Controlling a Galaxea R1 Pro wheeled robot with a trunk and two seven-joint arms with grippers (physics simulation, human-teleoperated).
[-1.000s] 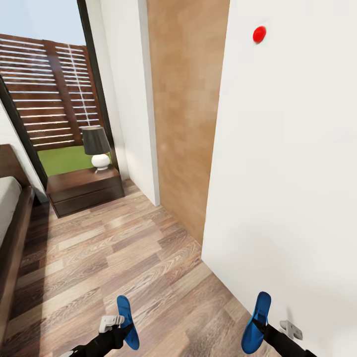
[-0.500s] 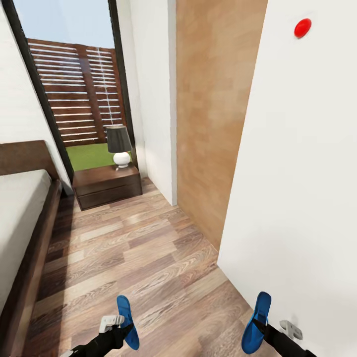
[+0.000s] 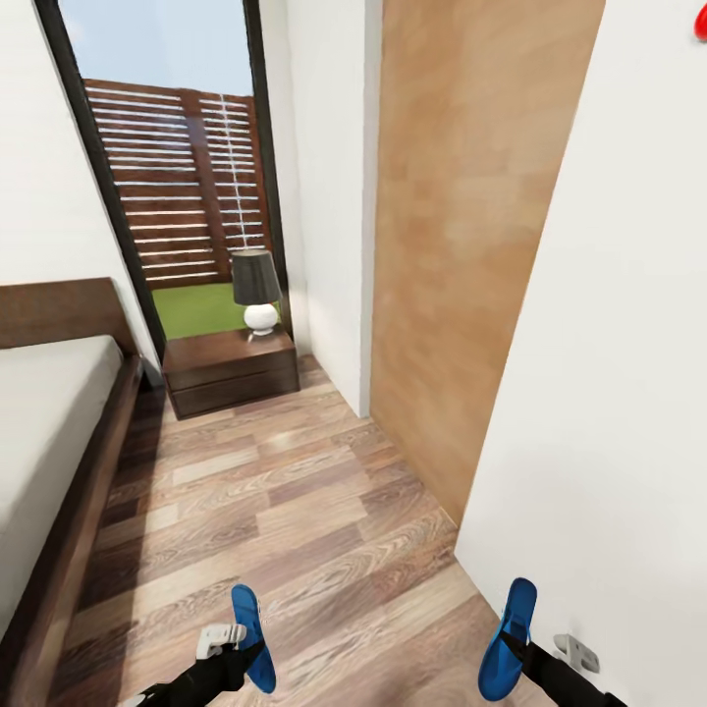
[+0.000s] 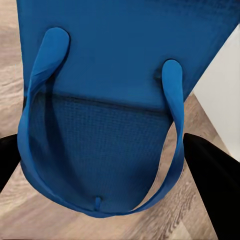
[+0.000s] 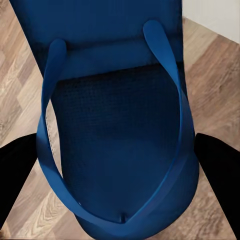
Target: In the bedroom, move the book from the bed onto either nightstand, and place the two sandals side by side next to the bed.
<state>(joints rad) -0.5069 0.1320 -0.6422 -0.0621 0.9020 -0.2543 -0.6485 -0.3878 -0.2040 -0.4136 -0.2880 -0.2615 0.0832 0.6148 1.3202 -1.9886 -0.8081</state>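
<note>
Left gripper fingers clamped on one blue sandal; right gripper clamped on the other sandal, carried clear of the floor for placement beside the bed.

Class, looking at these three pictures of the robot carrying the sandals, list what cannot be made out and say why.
- Bed: head view, cut off by the left edge, so the book's presence cannot be told.
- Red round object: head view, cut by the corner.
- Left sandal and right sandal: wrist views, heel ends run past the frame.
</note>
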